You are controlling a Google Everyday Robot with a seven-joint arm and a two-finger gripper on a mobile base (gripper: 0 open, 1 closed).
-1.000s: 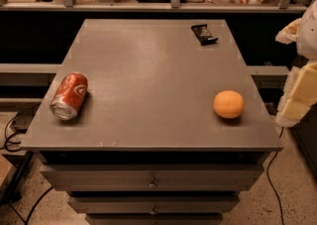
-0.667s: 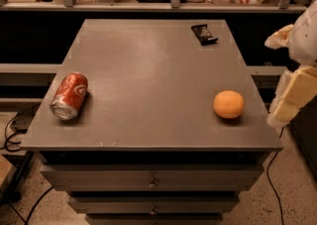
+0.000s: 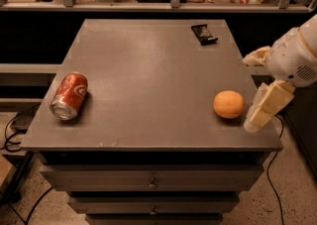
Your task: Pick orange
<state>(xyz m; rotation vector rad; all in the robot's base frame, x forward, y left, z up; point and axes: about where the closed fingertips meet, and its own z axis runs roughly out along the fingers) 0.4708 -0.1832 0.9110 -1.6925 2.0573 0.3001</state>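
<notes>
The orange (image 3: 228,104) sits near the front right corner of the grey cabinet top (image 3: 148,70), and the gripper (image 3: 250,91), its arm cut off at the picture's edge, is just beside it, fingers spread wide.

Single camera view: raised before the desk's (image 3: 148,70) near edge, tilted down toward the far edge. Moderately close; all four corners framed, drawer fronts (image 3: 148,182) below. Gripper (image 3: 252,91), fingers apart, by the near-right corner.
</notes>
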